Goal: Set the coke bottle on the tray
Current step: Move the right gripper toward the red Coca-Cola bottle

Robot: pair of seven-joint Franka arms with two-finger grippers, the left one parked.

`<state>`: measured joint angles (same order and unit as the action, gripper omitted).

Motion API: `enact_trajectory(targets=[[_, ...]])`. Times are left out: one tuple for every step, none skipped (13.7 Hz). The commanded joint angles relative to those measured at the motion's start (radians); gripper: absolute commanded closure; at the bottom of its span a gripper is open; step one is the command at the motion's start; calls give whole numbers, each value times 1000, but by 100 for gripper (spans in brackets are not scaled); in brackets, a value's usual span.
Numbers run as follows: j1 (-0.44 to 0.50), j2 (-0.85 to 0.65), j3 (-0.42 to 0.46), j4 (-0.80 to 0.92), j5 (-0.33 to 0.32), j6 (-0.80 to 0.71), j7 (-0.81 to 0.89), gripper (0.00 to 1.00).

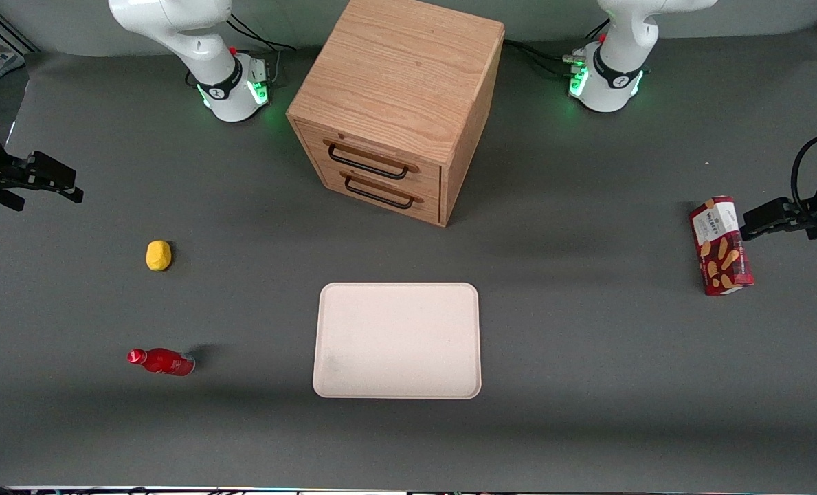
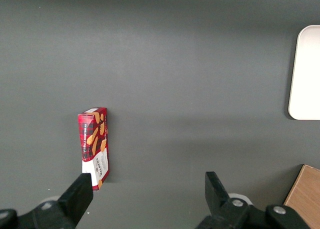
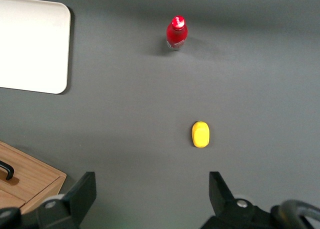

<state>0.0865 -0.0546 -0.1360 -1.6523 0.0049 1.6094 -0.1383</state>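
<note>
A small glossy red bottle (image 1: pixel 161 361) stands at the front view's lower left. The pale cream tray (image 1: pixel 398 340) lies flat, lower centre.

The gripper (image 1: pixel 40 180) hangs high, well apart from both.

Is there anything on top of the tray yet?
No. The tray is bare; the coke bottle stands on the table. The open gripper hangs above the table's working-arm end.

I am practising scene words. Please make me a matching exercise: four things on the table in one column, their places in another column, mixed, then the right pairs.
1. bottle
2. tray
3. yellow lump
4. gripper

A. in front of the cabinet
B. above the table, open, holding nothing
C. nearest the front camera, at the working arm's end
D. between gripper and bottle

Pairs: 1-C, 2-A, 3-D, 4-B
</note>
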Motion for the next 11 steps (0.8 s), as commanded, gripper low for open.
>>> enact_trajectory(targets=[[-2,25,-1,31,9,-11,9,0],[-5,47,-1,58,9,-8,8,0],[-17,85,-2,99,9,-9,2,0],[-33,119,-5,132,10,-9,-15,0],[-42,157,-7,170,12,-14,-32,0],[-59,200,-7,219,17,-17,-44,0],[-68,249,-7,268,17,-28,-58,0],[-82,307,-5,337,17,-49,-70,0],[-89,365,-5,412,18,-69,-76,0],[-94,421,-1,484,18,-89,-80,0],[-96,464,1,540,20,-94,-80,0]])
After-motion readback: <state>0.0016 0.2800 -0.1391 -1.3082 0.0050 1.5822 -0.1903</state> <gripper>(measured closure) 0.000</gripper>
